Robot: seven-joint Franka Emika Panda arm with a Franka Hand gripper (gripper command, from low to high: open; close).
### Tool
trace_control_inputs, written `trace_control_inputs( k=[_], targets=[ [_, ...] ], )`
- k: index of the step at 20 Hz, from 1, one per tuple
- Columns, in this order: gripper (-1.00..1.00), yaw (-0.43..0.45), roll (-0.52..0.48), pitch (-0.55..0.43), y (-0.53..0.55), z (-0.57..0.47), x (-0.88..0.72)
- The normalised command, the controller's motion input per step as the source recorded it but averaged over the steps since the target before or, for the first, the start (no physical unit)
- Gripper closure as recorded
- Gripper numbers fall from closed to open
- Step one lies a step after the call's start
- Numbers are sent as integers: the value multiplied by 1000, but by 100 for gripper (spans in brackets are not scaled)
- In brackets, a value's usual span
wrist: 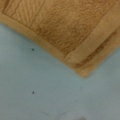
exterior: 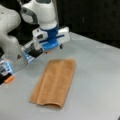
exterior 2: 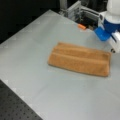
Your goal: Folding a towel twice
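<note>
Claw [exterior: 53, 47] above table [exterior: 100, 75], one folded towel [exterior: 53, 81]

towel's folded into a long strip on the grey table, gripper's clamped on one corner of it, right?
No. The gripper holds nothing: in both front views it hangs above the table, off the towel's end. The towel is indeed a folded strip on the table.

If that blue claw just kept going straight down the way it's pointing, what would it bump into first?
Probably the bare grey table, right beside a corner of the folded towel. The gripper hangs above the towel's far end, and the wrist view shows mostly table below it, though depth is hard to judge.
</note>
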Motion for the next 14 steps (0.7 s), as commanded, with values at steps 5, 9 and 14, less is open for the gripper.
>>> trace_control_inputs(
  k=[5, 9, 14],
  targets=[
    [-100, 159, -294, 286, 274, 163, 641],
    [-100, 65, -304, 241, 171, 97, 494],
    [-100, 109, -354, 197, 162, 52, 430]
  ],
)
